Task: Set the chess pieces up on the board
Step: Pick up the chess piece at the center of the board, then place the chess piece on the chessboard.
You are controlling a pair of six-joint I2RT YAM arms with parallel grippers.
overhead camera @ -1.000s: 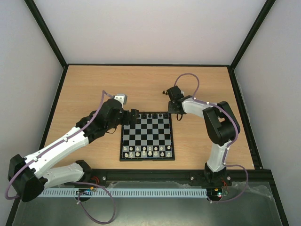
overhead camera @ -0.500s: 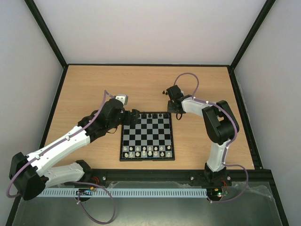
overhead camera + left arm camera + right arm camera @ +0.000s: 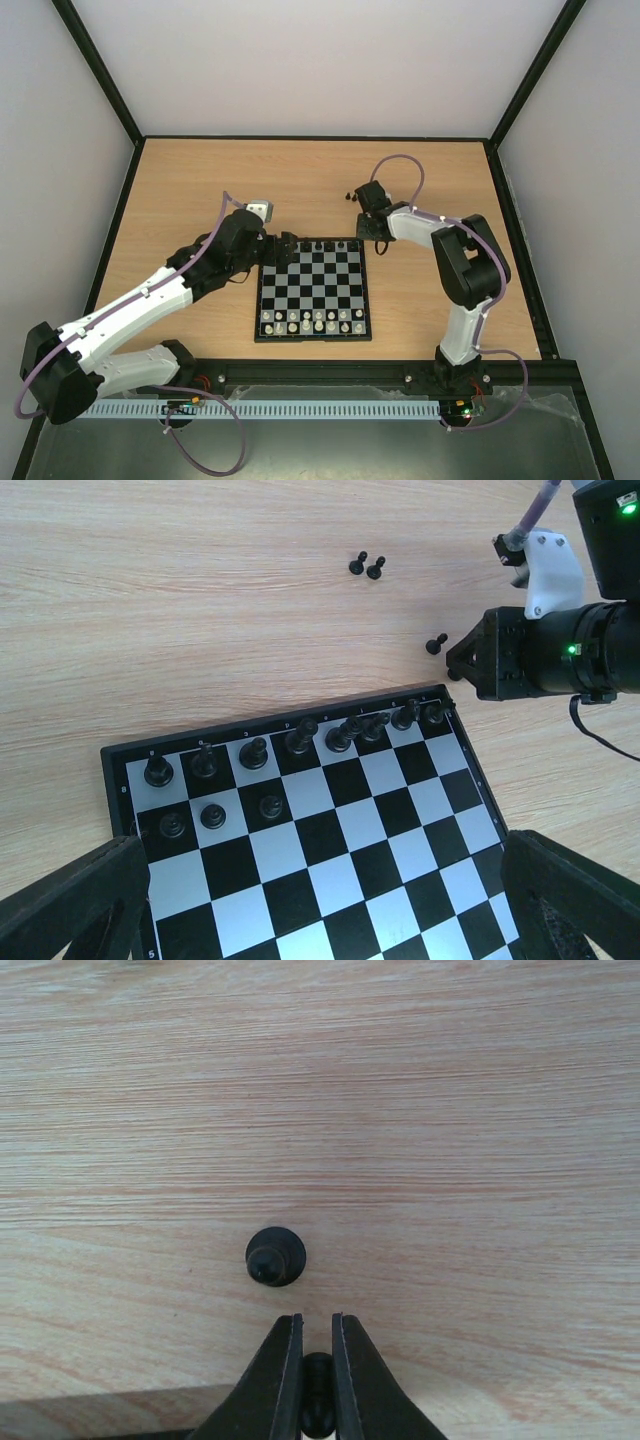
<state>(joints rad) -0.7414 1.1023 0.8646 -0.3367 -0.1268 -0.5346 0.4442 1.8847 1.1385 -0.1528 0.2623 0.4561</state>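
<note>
The board (image 3: 312, 290) lies mid-table; it also shows in the left wrist view (image 3: 330, 830). Black chess pieces (image 3: 300, 740) fill its far row, with three black pawns (image 3: 213, 816) on the row in front. My left gripper (image 3: 288, 245) hovers open and empty over the board's far left part, its fingers (image 3: 70, 900) spread wide. My right gripper (image 3: 315, 1320) is shut on a black pawn (image 3: 317, 1400) just above the wood beside the board's far right corner (image 3: 380, 243). One loose black pawn (image 3: 275, 1256) stands just ahead of its tips.
Two more loose black pawns (image 3: 366, 567) stand on the wood beyond the board. White pieces (image 3: 315, 322) line the board's near rows. The black cage frame (image 3: 130, 200) borders the table.
Almost nothing. The left arm has shifted very slightly over the board's far left corner. The right gripper stays shut on the pawn in the same place.
</note>
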